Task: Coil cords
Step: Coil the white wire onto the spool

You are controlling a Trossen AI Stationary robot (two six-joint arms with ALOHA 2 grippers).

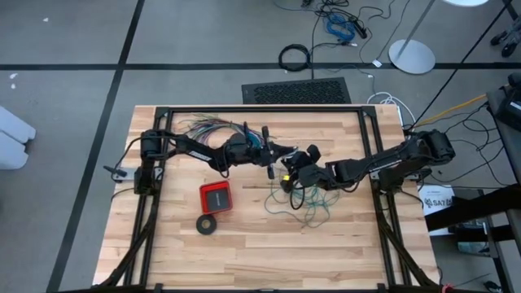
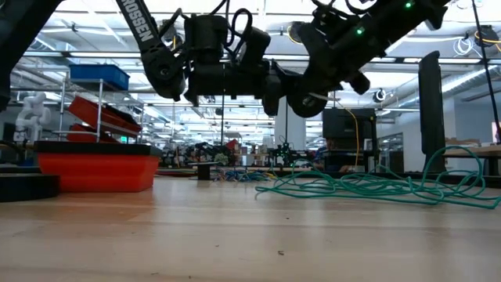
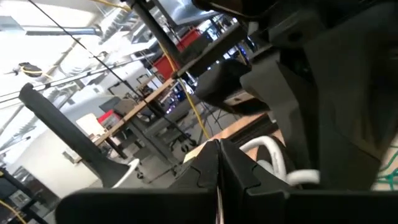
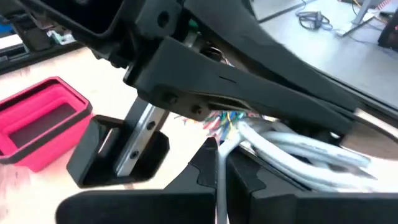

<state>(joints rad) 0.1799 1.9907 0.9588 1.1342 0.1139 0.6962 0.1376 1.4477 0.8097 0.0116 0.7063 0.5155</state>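
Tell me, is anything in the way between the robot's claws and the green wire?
Nothing visible is. The green wire lies loose on the table, right under the right gripper, with the left gripper close by. The red box and black ring sit off to the side.

Tray (image 1: pixel 216 197) and ring (image 1: pixel 207 225) left of the wire tangle (image 1: pixel 299 203), wire bundle (image 1: pixel 213 128) behind them on the table (image 1: pixel 342 244).

Teal-green wire (image 1: pixel 299 203), loose sprawling tangle, lying flat on table, right of centre
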